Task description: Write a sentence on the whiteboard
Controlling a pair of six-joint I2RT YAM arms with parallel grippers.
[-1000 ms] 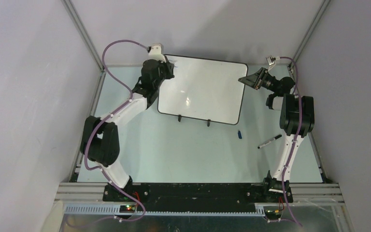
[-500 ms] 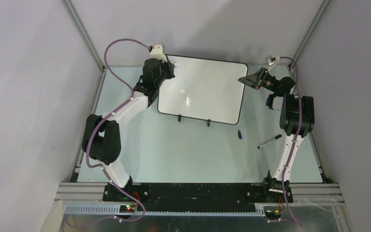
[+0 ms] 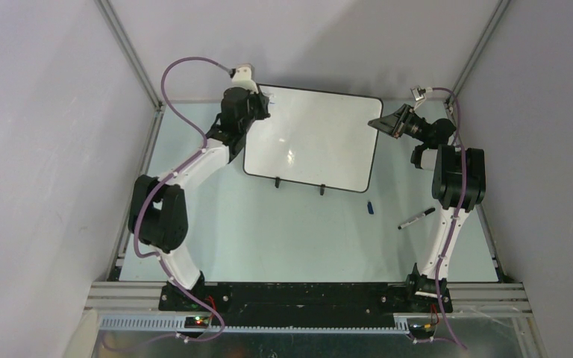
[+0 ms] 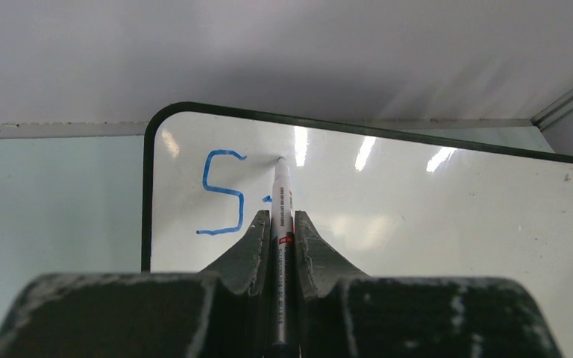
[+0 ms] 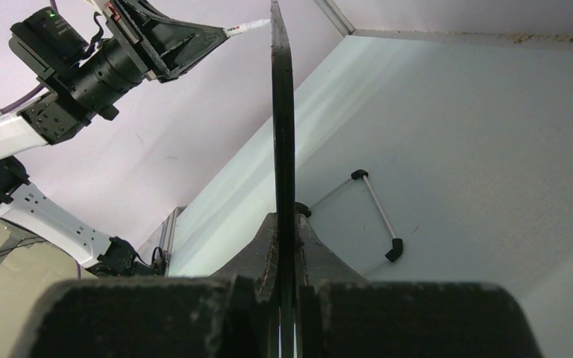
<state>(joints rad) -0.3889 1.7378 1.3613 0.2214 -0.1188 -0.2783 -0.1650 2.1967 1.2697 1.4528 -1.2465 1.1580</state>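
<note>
Left jaws: clenched on marker [image 4: 282, 201], tip touching whiteboard [image 3: 328, 127] near its top-left corner, beside the sentence [image 4: 222, 192], just a blue "S" and the start of a second letter. Right jaws: clamped on whiteboard's right edge, likely steadying it. Whiteboard stands far-centre on counter [image 3: 283, 231].

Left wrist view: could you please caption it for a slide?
Left fingers hold a marker to the whiteboard beside a blue S.

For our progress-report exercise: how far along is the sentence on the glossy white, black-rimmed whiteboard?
Done: one blue letter S and the start of a second letter near a corner of the glossy white, black-rimmed whiteboard. In hand: the left gripper, shut on a slim white marker, rests its tip just right of the S; the right gripper clamps the board's edge. Left: the rest of that second letter and everything after it.
</note>
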